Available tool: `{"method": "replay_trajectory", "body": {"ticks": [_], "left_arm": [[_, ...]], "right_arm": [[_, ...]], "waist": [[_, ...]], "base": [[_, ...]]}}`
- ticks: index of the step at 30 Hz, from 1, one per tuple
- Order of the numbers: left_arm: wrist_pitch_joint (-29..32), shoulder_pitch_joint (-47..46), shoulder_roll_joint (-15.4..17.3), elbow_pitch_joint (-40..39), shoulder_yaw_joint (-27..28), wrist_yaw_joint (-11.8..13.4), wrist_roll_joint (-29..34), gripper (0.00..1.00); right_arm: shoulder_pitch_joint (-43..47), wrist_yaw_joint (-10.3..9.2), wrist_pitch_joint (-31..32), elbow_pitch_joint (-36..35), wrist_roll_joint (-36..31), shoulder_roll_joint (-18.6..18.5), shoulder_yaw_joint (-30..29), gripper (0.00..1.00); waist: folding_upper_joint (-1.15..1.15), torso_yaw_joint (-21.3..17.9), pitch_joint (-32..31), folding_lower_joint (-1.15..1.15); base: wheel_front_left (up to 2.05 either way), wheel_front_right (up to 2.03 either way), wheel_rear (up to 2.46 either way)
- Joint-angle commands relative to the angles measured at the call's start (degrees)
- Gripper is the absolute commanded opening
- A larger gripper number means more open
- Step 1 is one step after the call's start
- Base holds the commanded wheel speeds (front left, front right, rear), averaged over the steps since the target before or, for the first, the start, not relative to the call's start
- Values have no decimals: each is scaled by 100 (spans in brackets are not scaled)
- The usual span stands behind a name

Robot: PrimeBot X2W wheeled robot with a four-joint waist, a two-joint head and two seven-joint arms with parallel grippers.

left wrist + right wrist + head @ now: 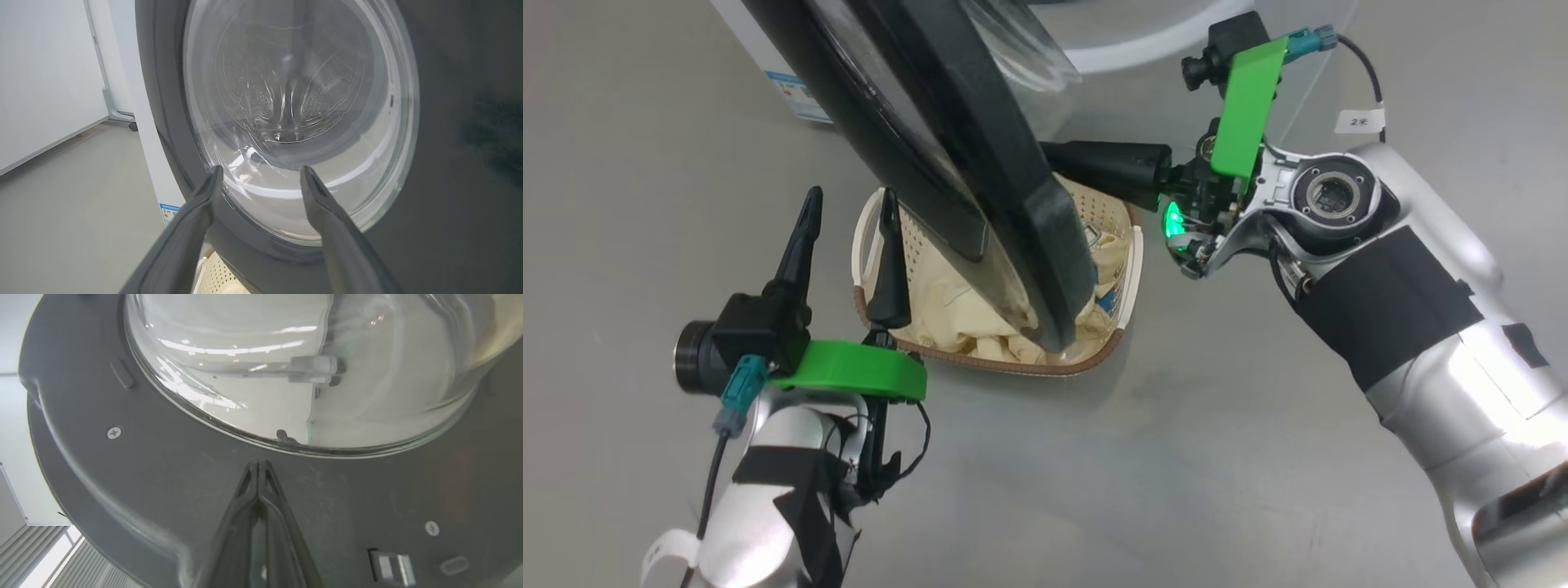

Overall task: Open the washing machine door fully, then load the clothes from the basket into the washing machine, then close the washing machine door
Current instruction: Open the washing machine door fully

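Partly open, the washing machine door [1013,188] apparently meets the pinched-shut right gripper [258,463]; left gripper [849,194] splayed; clothes [947,309] lie unloaded in the basket [1029,367].

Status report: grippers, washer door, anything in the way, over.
Left gripper open, empty, beside cream perforated basket. Right gripper shut, tips at inner face of glossy black round door. Door overhangs basket and cream-yellow clothes.

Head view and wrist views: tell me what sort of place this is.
Probably a lab or test room set up for laundry, not a home: a white front-loading washing machine stands on a plain grey floor, a basket of clothes before it, and a white wheeled panel nearby.
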Motion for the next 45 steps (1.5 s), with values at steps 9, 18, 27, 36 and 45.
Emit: {"method": "replay_trajectory", "body": {"ticks": [9, 18, 27, 36, 45], "left_arm": [[-63, 42, 96, -114, 213, 6, 5, 100], [-63, 76, 96, -77, 252, 24, -4, 100], [-63, 166, 96, -34, 381, -10, 62, 100], [-63, 204, 96, 20, 441, -40, 59, 100], [-63, 250, 96, 85, 440, -39, 36, 100]], "right_arm": [[69, -15, -344, -344, 429, 142, 506, 0], [207, -15, -1171, -678, 883, -129, 471, 0], [623, -15, -2888, -1506, 880, -904, -209, 0], [1064, -15, -4385, -1991, -183, -1905, -394, 100], [1376, -15, -5793, -1464, -2387, -2496, -379, 100]], "waist": [[0, 39, -65, 0], [0, 6, -150, 0], [0, -161, -292, 0], [0, -299, -407, 0], [0, -426, -596, 0]], "base": [[0, 0, 0], [0, 0, 0], [0, 0, 0], [0, 0, 0], [0, 0, 0]]}}
